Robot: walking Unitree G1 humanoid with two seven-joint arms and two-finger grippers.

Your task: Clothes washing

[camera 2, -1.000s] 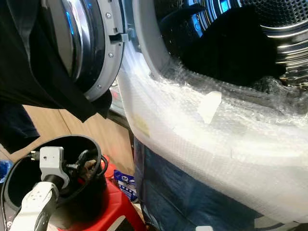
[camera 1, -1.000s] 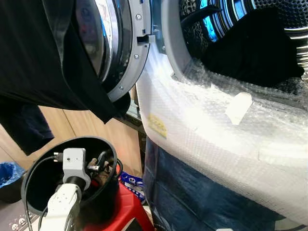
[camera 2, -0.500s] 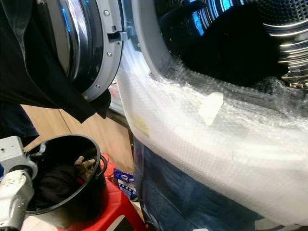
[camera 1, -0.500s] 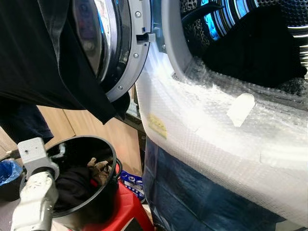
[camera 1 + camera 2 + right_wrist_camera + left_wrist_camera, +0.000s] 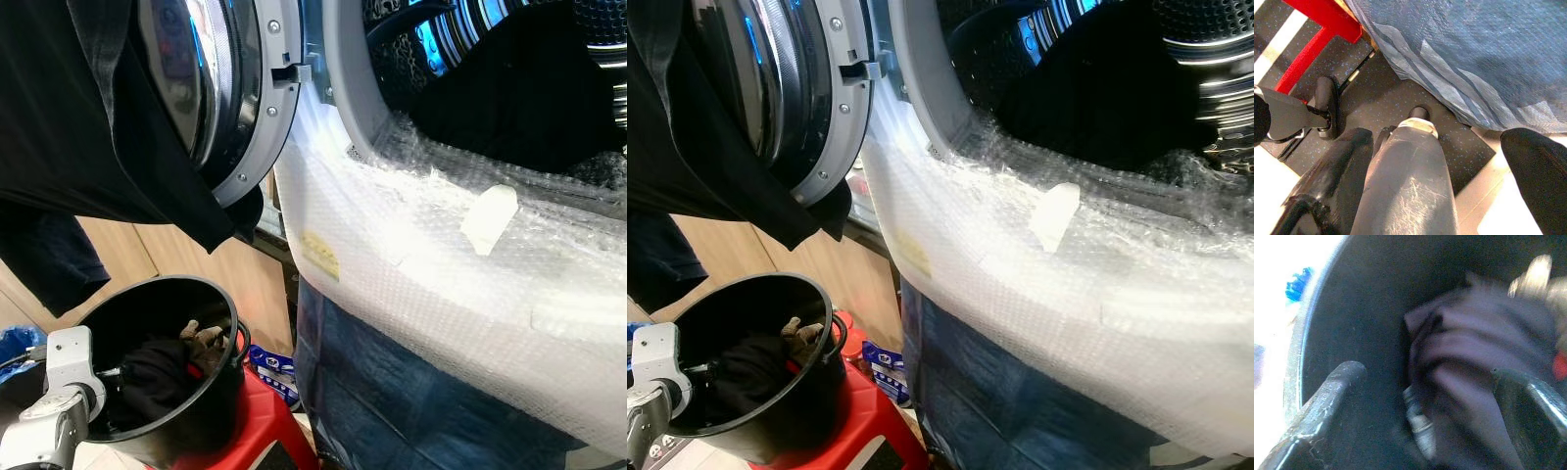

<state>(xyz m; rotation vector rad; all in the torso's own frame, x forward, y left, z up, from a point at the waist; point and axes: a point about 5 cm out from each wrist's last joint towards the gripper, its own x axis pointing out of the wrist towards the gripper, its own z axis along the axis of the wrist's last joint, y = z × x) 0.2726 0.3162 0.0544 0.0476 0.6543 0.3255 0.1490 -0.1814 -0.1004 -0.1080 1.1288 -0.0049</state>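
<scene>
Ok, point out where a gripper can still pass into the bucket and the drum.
In the black bucket, the near wall side is open beside the dark clothes, where the left gripper reaches. The drum mouth is crowded low by a dark garment; its upper left stays open.

No text, brand, number or sign can be read. A yellow label [image 5: 320, 256] sits under the bubble wrap [image 5: 441, 264] on the washing machine's front, below and to the left of the drum opening [image 5: 509, 88] (its print is too blurred and veiled to make out). A blue packet [image 5: 274, 368] lies on the floor below that label, beside the red stool [image 5: 257, 431], with white marks on it that are too small to read.
</scene>
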